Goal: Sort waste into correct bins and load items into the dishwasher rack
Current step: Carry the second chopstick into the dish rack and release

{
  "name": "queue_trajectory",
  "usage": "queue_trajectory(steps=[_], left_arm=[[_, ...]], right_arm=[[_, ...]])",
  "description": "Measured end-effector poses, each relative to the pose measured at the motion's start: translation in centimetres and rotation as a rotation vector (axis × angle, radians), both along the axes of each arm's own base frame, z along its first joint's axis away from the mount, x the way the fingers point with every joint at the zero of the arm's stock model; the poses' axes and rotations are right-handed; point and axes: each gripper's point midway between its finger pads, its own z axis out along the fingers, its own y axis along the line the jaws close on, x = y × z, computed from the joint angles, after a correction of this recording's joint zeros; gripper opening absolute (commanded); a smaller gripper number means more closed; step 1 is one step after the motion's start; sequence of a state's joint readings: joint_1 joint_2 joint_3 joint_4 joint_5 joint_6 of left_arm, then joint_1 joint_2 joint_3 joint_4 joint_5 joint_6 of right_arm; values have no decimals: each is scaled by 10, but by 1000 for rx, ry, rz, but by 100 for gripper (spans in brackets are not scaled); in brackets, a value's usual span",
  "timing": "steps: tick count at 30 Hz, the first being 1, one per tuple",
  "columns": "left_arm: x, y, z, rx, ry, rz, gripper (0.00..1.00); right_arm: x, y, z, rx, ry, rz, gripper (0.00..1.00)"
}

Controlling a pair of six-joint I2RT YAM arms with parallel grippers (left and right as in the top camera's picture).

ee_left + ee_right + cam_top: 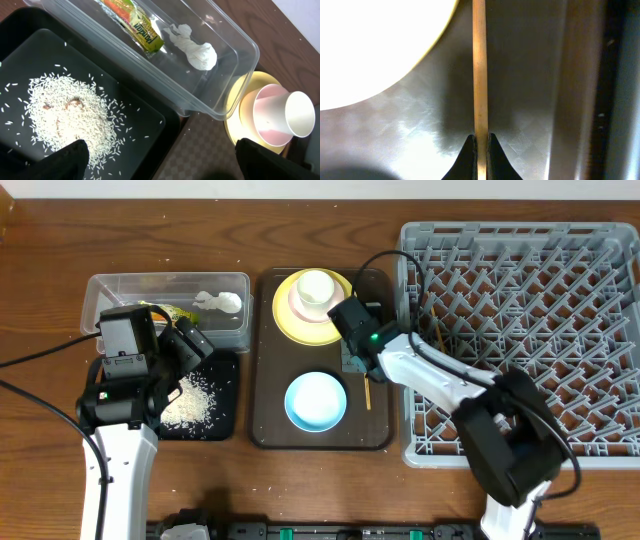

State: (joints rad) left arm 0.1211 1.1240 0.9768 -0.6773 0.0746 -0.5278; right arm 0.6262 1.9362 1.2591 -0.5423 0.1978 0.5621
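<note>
My right gripper (480, 145) is shut on one wooden chopstick (479, 75) low over the brown serving tray (530, 100); overhead it sits at the tray's right side (358, 365), with the chopstick (367, 392) sticking out toward the front. My left gripper (162, 160) is open and empty, above the edge of the black tray (145, 115), which holds the rice (70, 120). The clear tub (200, 107) holds the snack wrapper (135, 25) and the tissue (195, 50). The white cup (300, 112) sits in the pink bowl (267, 120) on the yellow plate (237, 95). The blue bowl (316, 401) stands on the serving tray.
The grey dishwasher rack (560, 330) fills the right side, close against the serving tray (270, 420). A thin brown stick (437, 335) lies among the pegs at the rack's left. Cables run from both arms across the wooden table.
</note>
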Motion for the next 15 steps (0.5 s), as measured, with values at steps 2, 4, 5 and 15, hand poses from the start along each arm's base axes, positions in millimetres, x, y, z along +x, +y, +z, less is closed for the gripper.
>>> queue_trajectory(steps=[2, 4, 5, 15], left_arm=[[0, 0, 0, 0, 0, 0, 96], [0, 0, 0, 0, 0, 0, 96], [0, 0, 0, 0, -1, 0, 96], [0, 0, 0, 0, -1, 0, 96]], right_arm=[[4, 0, 19, 21, -39, 9, 1], [10, -4, 44, 49, -90, 7, 1], [13, -7, 59, 64, -118, 2, 1], [20, -74, 141, 83, -250, -72, 1]])
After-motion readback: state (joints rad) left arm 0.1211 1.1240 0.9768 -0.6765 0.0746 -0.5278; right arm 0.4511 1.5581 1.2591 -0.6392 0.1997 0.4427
